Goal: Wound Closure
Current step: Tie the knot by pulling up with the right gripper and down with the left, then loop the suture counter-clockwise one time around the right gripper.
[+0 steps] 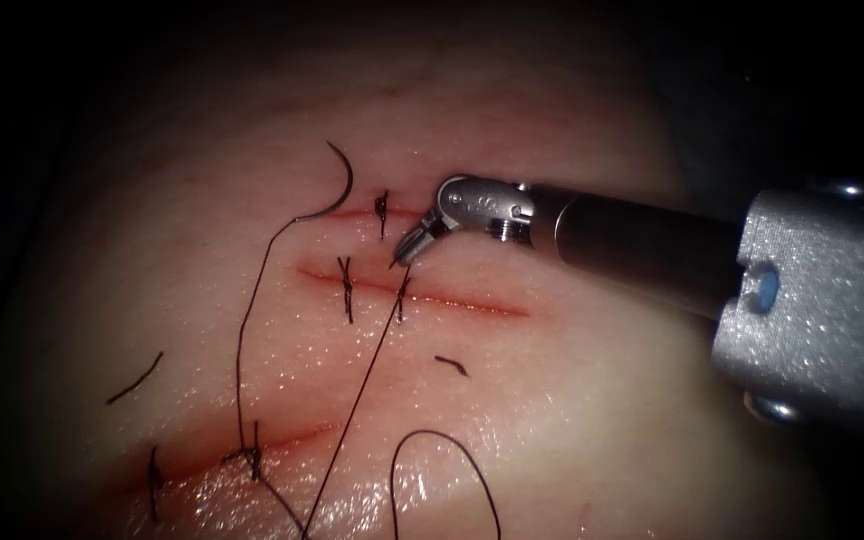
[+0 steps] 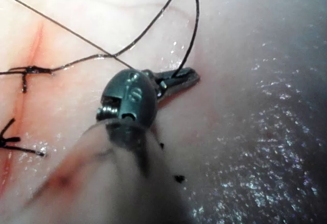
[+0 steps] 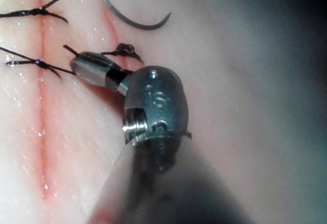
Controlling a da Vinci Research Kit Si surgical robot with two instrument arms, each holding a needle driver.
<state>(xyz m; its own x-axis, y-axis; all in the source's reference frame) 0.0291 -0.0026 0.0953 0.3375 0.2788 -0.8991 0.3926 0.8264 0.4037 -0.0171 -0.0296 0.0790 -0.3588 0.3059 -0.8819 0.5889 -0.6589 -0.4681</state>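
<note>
Thread (image 1: 357,385) sits clamped in our right gripper (image 1: 407,250) beside the cut (image 1: 452,300); our left gripper (image 2: 184,75) grasps thread too. Needle (image 1: 337,185) lies free beyond the right gripper; we judge a knot is next.

The needle (image 1: 340,182) lies on the tissue (image 1: 572,400), left of the upper cut (image 1: 362,214). The right tool (image 1: 410,246) sits right of that cut, closed on thread (image 1: 352,400). The left tool (image 2: 179,79) grips thread too.

The curved needle (image 1: 340,185) lies loose on the tissue (image 1: 572,400), up and left of the top cut (image 1: 412,290). No tool holds it. Dark thread (image 1: 252,310) runs from it down past the stitches (image 1: 346,288). The right tool (image 1: 407,250) grips one strand; the left tool (image 2: 179,78) grips another.
</note>
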